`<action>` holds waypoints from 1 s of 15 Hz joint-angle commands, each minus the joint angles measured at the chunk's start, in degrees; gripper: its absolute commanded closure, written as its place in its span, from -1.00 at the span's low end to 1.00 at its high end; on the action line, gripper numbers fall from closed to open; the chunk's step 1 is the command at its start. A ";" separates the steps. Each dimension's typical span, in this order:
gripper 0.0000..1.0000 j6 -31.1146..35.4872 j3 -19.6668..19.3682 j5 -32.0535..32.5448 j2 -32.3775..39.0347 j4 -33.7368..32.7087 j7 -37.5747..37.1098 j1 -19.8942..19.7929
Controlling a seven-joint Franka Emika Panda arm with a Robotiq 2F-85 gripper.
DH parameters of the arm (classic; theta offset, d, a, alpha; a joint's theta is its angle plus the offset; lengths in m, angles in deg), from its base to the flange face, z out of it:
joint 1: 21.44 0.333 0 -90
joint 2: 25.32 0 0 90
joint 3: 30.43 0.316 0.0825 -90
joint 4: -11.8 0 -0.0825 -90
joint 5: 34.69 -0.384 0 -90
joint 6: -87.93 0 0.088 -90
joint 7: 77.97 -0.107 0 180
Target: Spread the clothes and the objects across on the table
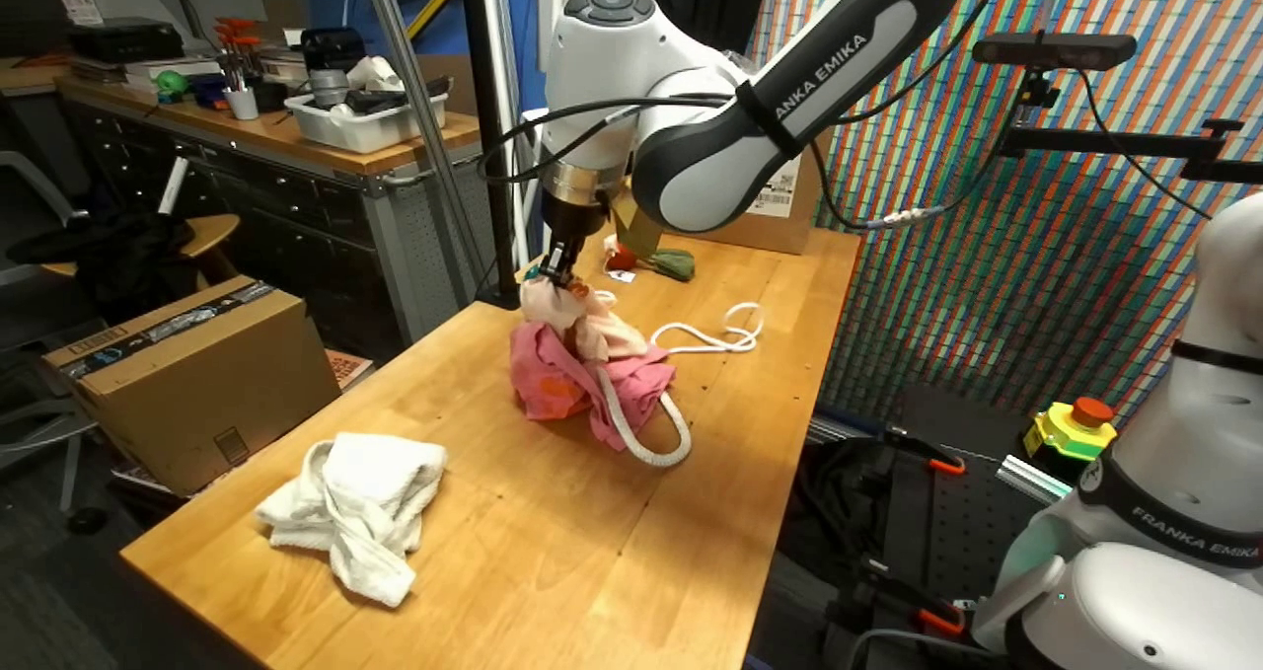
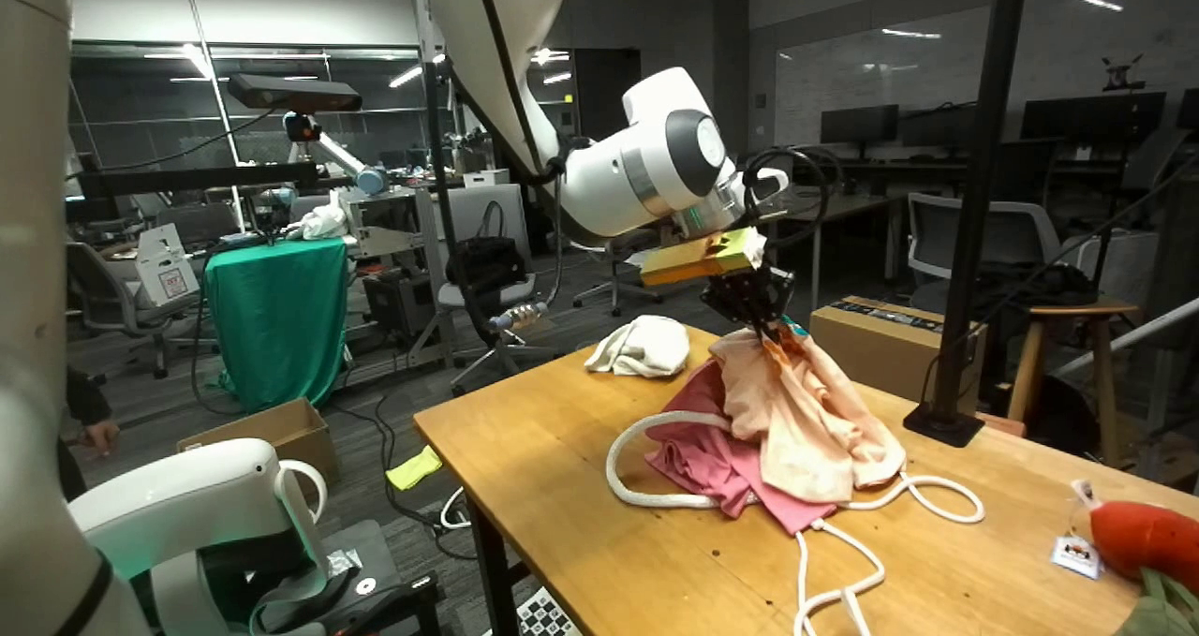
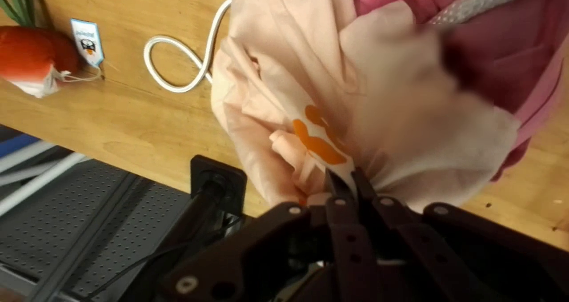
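Note:
My gripper (image 3: 349,182) is shut on a bunched part of a peach cloth (image 2: 796,421) with orange print. The cloth hangs down from the fingers in folds, its lower part at the wooden table (image 1: 553,561). Beneath and beside it lies a crumpled pink cloth (image 2: 707,458). A thick white rope (image 1: 659,459) loops out from the pink cloth, partly hidden by it. Thin white cord (image 3: 180,89) curls out from under the pile. Apart from these, a cream-white towel (image 1: 365,502) lies rumpled. A red item (image 2: 1147,535) with a tag and a green item (image 1: 673,263) lie together.
A cardboard box (image 1: 794,211) stands on the table near the red and green items. At the table's edge, close to the gripper, rises a black post (image 2: 941,421) on a square base. The base of my own arm (image 1: 1174,483) stands beyond the table's long side.

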 commanded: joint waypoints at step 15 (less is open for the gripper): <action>0.89 -8.94 -1.99 31.07 -23.93 18.70 -50.55 -4.69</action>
